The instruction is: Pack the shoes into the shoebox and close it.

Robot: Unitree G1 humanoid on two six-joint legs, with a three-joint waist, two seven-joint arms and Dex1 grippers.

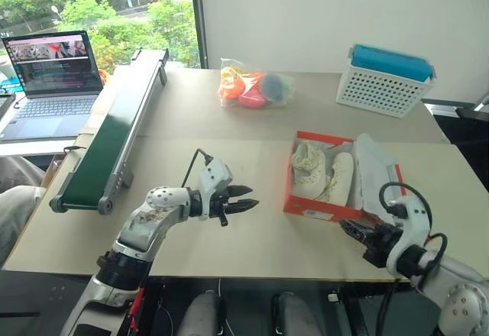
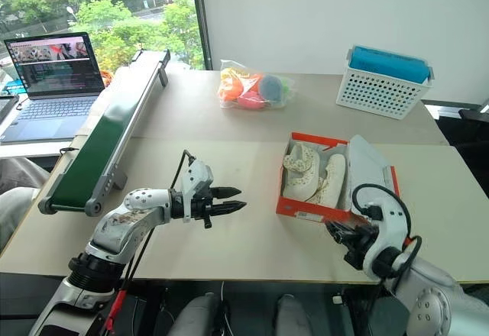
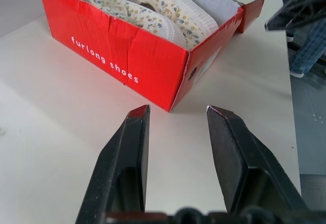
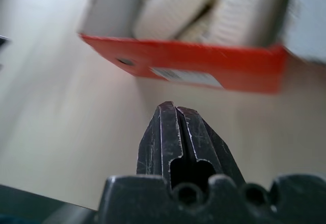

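On the table [image 1: 229, 237] in front of me, the shoebox [image 1: 309, 206] stands to my right side, near the front edge. Both shoes [image 1: 325, 172] lie inside it, side by side. The lid [image 1: 373, 169] leans at the right side of the box, not on top of it. My right gripper [image 1: 353, 229] is just before the box's front right corner, fingers pressed together. My left gripper [image 1: 243, 200] is to the left of the box, apart from it, pointing toward it with fingers parted. Behind the box, at the far right, stands a basket [image 1: 382, 90]. A bag of balls [image 1: 252, 85] lies at the far middle. A conveyor [image 1: 114, 137] runs along the left, and a laptop [image 1: 53, 80] is beyond it.
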